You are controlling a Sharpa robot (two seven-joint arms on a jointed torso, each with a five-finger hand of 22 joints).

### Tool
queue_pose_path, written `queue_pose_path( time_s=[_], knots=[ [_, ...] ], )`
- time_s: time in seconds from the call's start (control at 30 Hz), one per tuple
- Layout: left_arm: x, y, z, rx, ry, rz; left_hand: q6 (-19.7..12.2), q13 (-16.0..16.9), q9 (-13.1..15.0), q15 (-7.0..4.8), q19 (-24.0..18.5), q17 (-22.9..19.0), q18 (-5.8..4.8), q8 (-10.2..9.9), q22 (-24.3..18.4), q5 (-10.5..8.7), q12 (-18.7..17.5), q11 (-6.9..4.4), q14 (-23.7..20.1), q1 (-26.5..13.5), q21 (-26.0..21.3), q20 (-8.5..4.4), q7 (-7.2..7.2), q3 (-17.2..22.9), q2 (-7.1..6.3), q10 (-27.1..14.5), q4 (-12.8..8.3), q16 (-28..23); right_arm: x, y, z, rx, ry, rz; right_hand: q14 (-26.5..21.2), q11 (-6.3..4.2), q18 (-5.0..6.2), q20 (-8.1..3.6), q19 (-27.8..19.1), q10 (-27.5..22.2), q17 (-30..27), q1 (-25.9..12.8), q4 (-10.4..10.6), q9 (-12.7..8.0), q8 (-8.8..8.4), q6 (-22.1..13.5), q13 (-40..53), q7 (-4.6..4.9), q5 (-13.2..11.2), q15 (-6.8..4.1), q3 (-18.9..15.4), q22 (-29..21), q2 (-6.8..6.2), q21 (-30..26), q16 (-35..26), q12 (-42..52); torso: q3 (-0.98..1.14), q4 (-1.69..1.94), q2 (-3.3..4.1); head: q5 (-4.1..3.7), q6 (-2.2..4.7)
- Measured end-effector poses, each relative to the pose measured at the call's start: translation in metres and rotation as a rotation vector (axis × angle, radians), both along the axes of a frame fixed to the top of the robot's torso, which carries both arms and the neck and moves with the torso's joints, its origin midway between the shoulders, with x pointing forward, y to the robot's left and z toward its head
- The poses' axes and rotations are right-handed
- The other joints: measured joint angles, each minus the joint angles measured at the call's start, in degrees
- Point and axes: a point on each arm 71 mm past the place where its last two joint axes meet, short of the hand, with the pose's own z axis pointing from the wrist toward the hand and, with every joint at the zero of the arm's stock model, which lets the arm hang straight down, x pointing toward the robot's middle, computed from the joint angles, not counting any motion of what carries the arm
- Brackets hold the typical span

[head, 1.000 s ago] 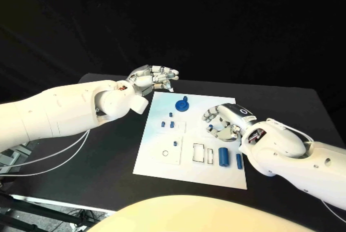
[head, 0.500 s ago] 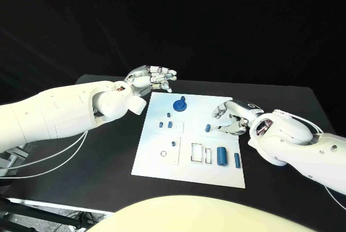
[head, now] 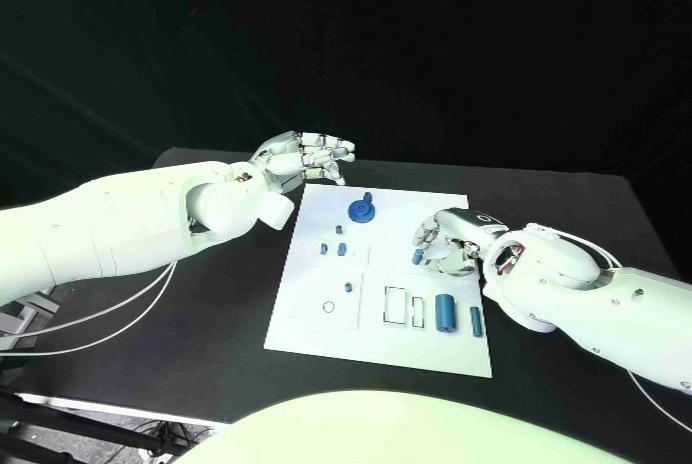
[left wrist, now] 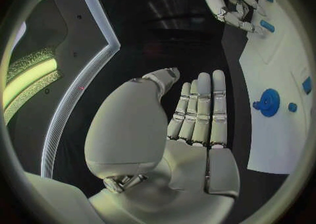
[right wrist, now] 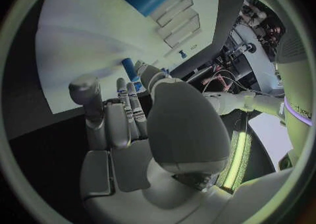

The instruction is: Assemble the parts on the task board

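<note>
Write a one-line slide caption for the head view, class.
Right robot hand reaches for a small blue part on the white task board while the open left robot hand hovers beyond the board's far edge.

Black table (head: 577, 219) with a matte top, extending beyond the white plate on all sides. 2 thin pale cables (head: 108, 309) hang in loops past the table's left edge. A dark backdrop (head: 433, 64) stands behind the table's far edge.
</note>
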Motion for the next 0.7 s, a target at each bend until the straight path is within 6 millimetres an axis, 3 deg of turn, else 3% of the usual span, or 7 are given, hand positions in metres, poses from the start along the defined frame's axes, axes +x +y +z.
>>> queue_pose_path(
  time_s=[0.4,0.7],
  knots=[
    [0.0001,-0.0006,-0.0001,0.0,0.001,-0.002,0.0,0.0,-0.1,0.0,0.0,0.0,0.0,0.0,-0.1,0.0,0.0,0.0,0.0,0.0,-0.2,0.0,0.0,0.0,0.0,0.0,0.0,0.0,0.0003,0.0051,-0.0051,-0.003,0.011,0.004,0.0,-0.91,0.0,-0.62,1.9,5.0,0.9,0.2,1.9,0.8,0.23,3.4,0.0,-0.46,-0.2,-0.45,4.8,0.0,0.21,4.9,0.5,1.6,-0.04,-0.1,-0.07,0.34,0.0],
    [0.0,-0.001,-0.0001,0.0,0.002,-0.005,0.0,0.0,-0.1,0.0,0.0,-0.1,0.0,0.0,-0.1,0.0,0.0,0.0,0.0,0.0,-0.2,0.0,0.0,0.0,0.0,0.0,0.0,0.0,0.0021,0.0069,-0.0081,-0.003,0.008,-0.008,0.2,-1.6,0.0,-1.13,2.4,7.2,0.8,0.2,1.8,1.6,1.41,5.0,0.2,-1.04,-1.3,-0.99,7.7,0.0,0.15,6.5,0.8,2.2,-0.04,-0.12,-0.07,0.37,0.0]
  ],
)
